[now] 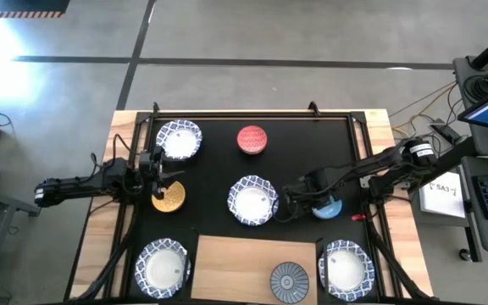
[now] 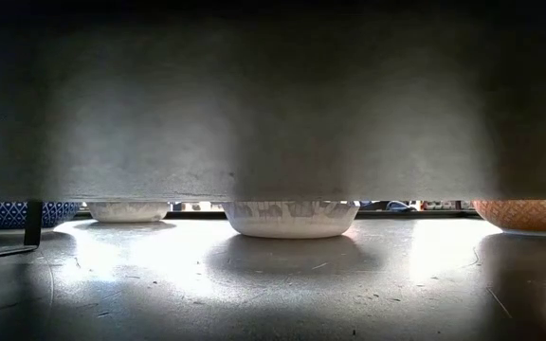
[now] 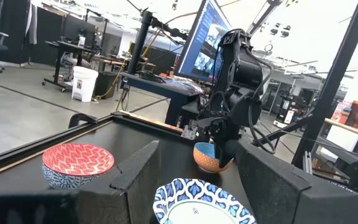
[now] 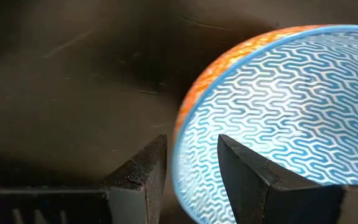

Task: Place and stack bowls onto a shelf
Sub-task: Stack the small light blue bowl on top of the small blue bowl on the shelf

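Note:
A small bowl, blue inside and orange outside (image 4: 291, 99), sits on the black mat (image 1: 219, 157) right of centre. My right gripper (image 4: 192, 146) points down over it, open, one finger inside the rim and one outside. The left wrist view shows that gripper at the bowl (image 3: 213, 158). The shelf (image 1: 235, 263) lies at the near edge with a blue-grey patterned bowl (image 1: 289, 281) resting on it. My left gripper (image 1: 166, 178) waits open at the left, by the yellow-gold bowl (image 1: 169, 199).
On the mat stand a red bowl (image 1: 252, 140) at the back, a white blue-rimmed bowl (image 1: 253, 201) in the middle, and more of these at the far left (image 1: 179, 140), near left (image 1: 163, 267) and near right (image 1: 346, 267). The shelf's left part is bare.

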`<state>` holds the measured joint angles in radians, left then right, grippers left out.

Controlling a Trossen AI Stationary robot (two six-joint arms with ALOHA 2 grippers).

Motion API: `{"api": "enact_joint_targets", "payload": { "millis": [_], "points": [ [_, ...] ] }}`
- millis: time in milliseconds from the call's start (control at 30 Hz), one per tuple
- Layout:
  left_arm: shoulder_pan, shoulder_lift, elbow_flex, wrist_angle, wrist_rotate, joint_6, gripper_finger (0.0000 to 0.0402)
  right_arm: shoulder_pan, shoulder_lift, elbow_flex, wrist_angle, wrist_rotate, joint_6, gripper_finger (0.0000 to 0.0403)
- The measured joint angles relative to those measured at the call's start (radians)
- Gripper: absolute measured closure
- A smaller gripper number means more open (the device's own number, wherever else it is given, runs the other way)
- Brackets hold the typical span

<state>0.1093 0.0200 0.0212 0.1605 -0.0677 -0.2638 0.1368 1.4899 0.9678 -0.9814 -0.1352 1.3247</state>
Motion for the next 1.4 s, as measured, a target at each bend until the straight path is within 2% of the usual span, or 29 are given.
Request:
{"api": "enact_joint_targets", "payload": {
  "millis": [233,533,867,1133,1400],
  "points": [
    [0.000,0.000,0.000,0.000,0.000,0.000,0.0208,0.000,0.000,-0.033,0.035,0.003,-0.034,0.0306],
    [0.000,0.000,0.000,0.000,0.000,0.000,0.0208,0.000,0.000,-0.037,0.050,-0.003,-0.110,0.0385],
    [0.000,0.000,0.000,0.000,0.000,0.000,0.0208,0.000,0.000,0.019,0.057,-0.023,-0.249,0.0389],
    [0.000,0.000,0.000,0.000,0.000,0.000,0.0208,0.001,0.001,0.149,0.055,-0.021,-0.421,0.0390],
    [0.000,0.000,0.000,0.000,0.000,0.000,0.0208,0.040,0.001,0.298,0.052,0.005,-0.519,0.0390]
  ]
}}
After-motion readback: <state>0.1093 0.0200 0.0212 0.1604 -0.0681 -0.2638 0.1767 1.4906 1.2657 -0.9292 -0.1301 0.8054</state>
